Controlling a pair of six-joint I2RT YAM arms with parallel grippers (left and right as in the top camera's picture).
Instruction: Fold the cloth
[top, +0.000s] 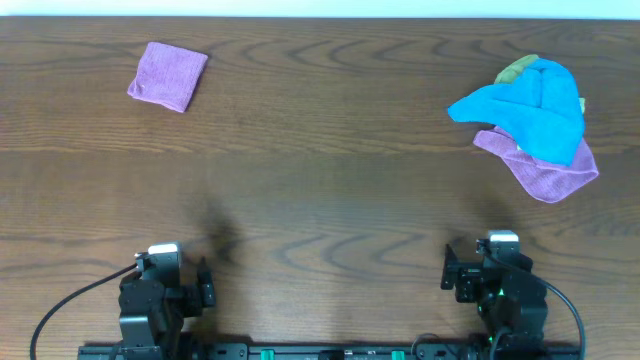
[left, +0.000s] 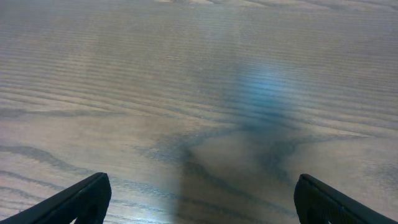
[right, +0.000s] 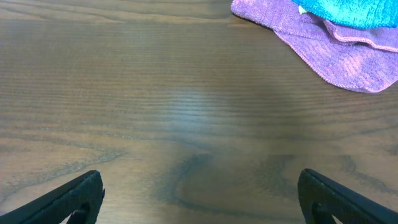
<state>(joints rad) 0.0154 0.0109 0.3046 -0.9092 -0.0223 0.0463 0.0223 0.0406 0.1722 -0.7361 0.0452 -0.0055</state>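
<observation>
A folded purple cloth (top: 168, 76) lies at the far left of the table. At the far right is a loose pile: a blue cloth (top: 535, 110) on top of a purple cloth (top: 545, 173), with a bit of green cloth (top: 518, 68) behind. The pile's purple cloth (right: 323, 46) and blue cloth (right: 348, 11) show at the top of the right wrist view. My left gripper (left: 199, 199) is open and empty over bare wood near the front left. My right gripper (right: 199, 199) is open and empty near the front right, well short of the pile.
The wooden table (top: 320, 200) spans the whole view. Both arm bases sit at the front edge, left (top: 155, 295) and right (top: 500, 285).
</observation>
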